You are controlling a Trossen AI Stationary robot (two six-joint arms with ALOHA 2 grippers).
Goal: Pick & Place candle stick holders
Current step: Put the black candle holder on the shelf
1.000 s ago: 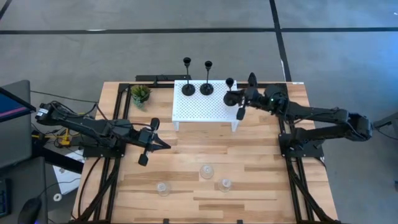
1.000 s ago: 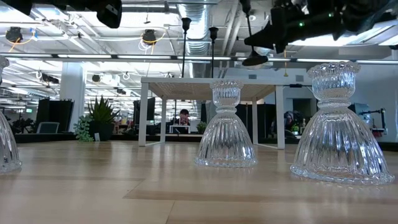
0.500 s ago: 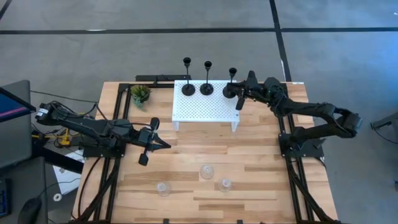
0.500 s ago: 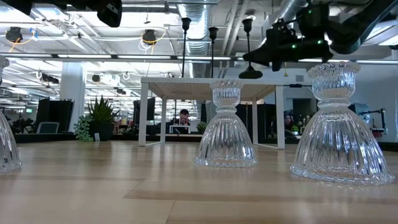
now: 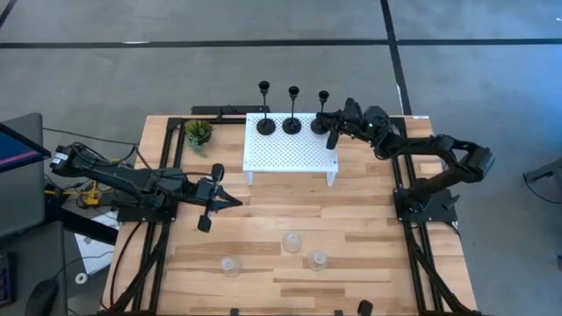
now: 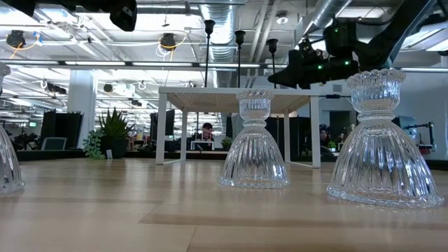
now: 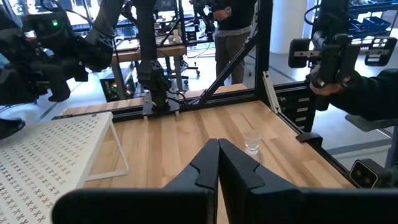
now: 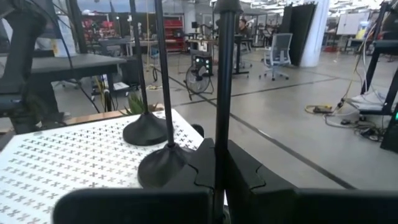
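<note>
My right gripper (image 5: 331,128) reaches over the far right corner of the white rack (image 5: 290,156), its jaws pinched on the thin stem of a black candle holder (image 5: 321,117). In the right wrist view the stem (image 8: 222,106) runs straight up between my two dark fingers (image 8: 202,167). The base of this holder appears to sit at the rack's far edge, though I cannot tell from any view whether it already rests on the surface.

Two more black holders (image 5: 265,124) (image 5: 292,123) stand upright on the rack's far edge, in line with the held one and to its left in the high view.

Three clear glass holders stand on the near part of the wooden table (image 5: 369,228): one near the middle (image 5: 291,241), one toward the left (image 5: 230,264), one toward the right (image 5: 320,260). In the low view two of them (image 6: 255,140) (image 6: 380,140) loom close to the camera.

My left gripper (image 5: 230,203) hovers above the table's left-centre, jaws pressed together and holding nothing.

A small potted plant (image 5: 198,133) stands left of the rack. A person (image 7: 233,28) stands in the room beyond the table.
</note>
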